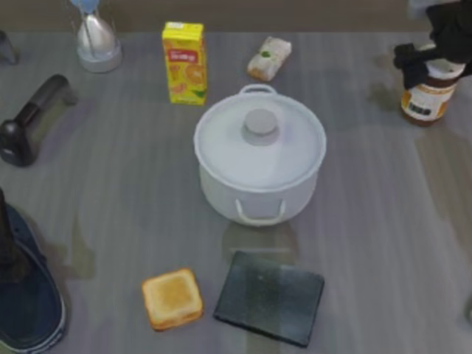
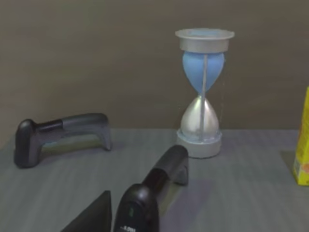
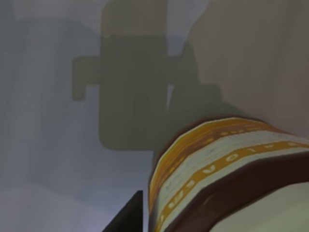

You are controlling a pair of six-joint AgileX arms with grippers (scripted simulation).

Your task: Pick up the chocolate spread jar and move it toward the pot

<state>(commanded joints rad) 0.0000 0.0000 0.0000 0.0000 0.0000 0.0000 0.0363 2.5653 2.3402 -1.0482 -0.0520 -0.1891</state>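
Observation:
The chocolate spread jar [image 1: 428, 94], brown with a white lid and an orange-and-white label, stands at the far right of the table. My right gripper [image 1: 434, 60] comes down over its lid and is shut on it. In the right wrist view the jar [image 3: 227, 169] fills the near corner, and one dark finger [image 3: 131, 216] lies against its side; the other finger is hidden. The large white-grey pot [image 1: 259, 158] with its knobbed lid sits mid-table, well to the left of the jar. My left arm [image 1: 6, 243] is parked at the left edge.
A yellow juice carton [image 1: 184, 63] and a wrapped snack [image 1: 269, 57] stand behind the pot. Toast [image 1: 172, 298] and a dark slab [image 1: 269, 297] lie in front. At the left are an hourglass [image 1: 96, 37], a black scanner [image 1: 29, 118] and a dark shoe [image 1: 29, 306].

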